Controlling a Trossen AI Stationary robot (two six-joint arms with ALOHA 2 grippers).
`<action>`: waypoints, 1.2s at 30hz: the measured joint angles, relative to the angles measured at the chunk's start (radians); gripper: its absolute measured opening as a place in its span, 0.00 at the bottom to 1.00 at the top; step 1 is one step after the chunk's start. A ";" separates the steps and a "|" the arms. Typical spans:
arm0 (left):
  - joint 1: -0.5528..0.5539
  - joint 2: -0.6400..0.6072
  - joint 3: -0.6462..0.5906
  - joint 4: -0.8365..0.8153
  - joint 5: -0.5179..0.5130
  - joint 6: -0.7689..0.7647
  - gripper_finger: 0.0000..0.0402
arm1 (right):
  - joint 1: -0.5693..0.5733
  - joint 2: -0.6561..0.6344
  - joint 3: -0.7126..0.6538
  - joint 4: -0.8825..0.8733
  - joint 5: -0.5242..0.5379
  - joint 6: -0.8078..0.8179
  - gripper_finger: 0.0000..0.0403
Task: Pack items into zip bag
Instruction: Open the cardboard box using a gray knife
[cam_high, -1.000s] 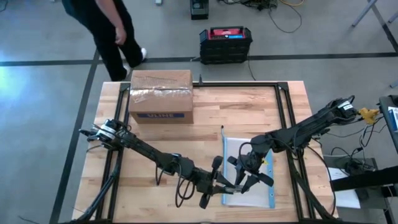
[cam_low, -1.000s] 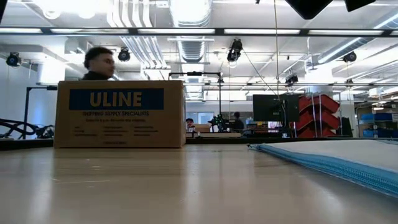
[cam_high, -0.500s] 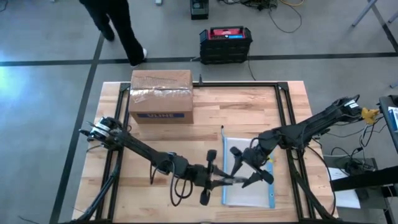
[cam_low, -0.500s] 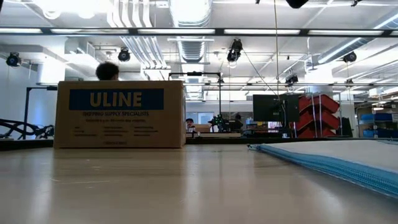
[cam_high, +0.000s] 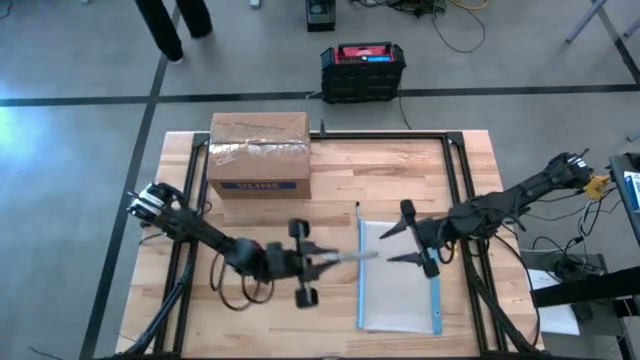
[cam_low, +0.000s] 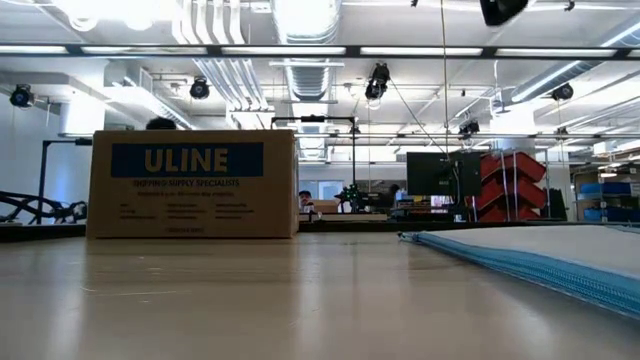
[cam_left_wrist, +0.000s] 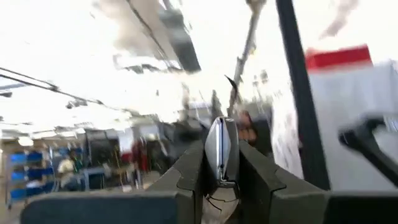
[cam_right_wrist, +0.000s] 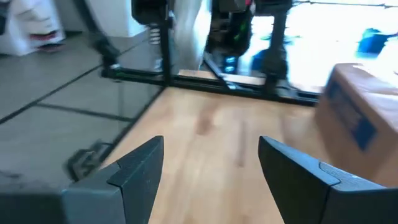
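Observation:
The zip bag (cam_high: 398, 285) lies flat on the table's right half, its blue zip strip (cam_high: 437, 300) along its left edge; the low view shows it at the right (cam_low: 540, 250). My left gripper (cam_high: 325, 263) hovers left of the bag, shut on a thin silvery item (cam_high: 355, 258) whose free end points toward the bag. My right gripper (cam_high: 400, 244) hangs open over the bag's far part, with nothing between its fingers (cam_right_wrist: 211, 152). My left gripper pinches the thin silvery item (cam_left_wrist: 219, 140) between its two fingers, which lie on its flat sides. The item sticks out past the fingertips along the line of the fingers, toward the table's right, lifted clear of the table.
A brown ULINE cardboard box (cam_high: 258, 155) stands at the table's far left (cam_low: 190, 185). A black metal frame (cam_high: 455, 190) runs around the work area. A person's legs (cam_high: 170, 25) show on the floor beyond the far edge. Bare wood lies in front of the box.
My left gripper has drawn back from the bag's near left corner toward the table's left and far side, tipping upward, with the silvery item still in it. My right gripper has withdrawn from the middle of the bag toward its far right and has turned. The person has walked away.

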 joint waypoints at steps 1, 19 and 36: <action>0.011 0.003 -0.026 0.030 0.001 -0.018 0.13 | 0.000 -0.002 -0.037 0.049 0.022 -0.003 0.60; 0.117 0.051 -0.004 0.027 0.073 -0.139 0.13 | -0.112 0.372 -0.203 0.976 0.105 -0.210 0.58; 0.116 0.051 -0.006 -0.015 0.068 -0.140 0.13 | -0.109 0.400 -0.066 0.935 0.002 -0.210 0.52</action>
